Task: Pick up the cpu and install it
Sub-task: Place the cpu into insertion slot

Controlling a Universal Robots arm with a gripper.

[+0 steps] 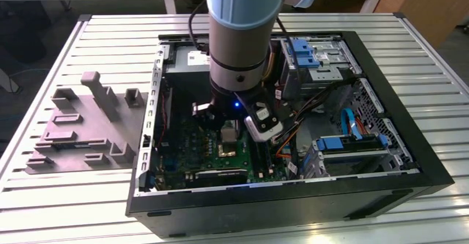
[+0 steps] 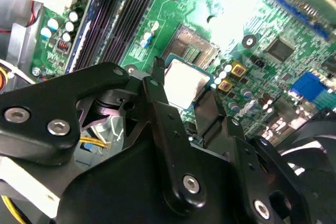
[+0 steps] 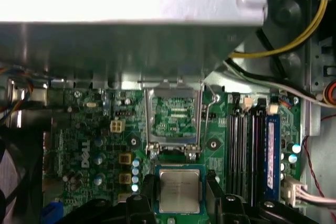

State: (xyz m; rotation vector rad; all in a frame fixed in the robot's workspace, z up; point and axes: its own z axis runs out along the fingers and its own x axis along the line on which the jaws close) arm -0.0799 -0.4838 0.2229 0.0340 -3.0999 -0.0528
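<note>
**Between the black fingers: the chip, held by the socket**

Between the two black fingers [image 2: 160, 92] of the hand [image 2: 185, 92] sits the chip [image 3: 179, 190], its flat silvery top facing up, with a thin green edge around it. The hand is closed on it, one finger against each of two opposite sides. In both wrist views the chip lies just beside the square metal-framed socket [image 3: 173, 116], whose centre shows green board. Whether the chip touches the board cannot be told.

Around the socket spreads the green board [image 3: 89, 145], dotted with small round and gold-coloured parts. Long dark memory slots [image 3: 244, 150] run along one side of it.

In the exterior view the grey arm [image 1: 242, 35] reaches straight down into an open black computer case [image 1: 293, 200] lying on its side. The case rests on a slatted pale surface [image 1: 95, 29]. A grey moulded block [image 1: 88, 128] lies just beside the case on the exterior view's left.
</note>
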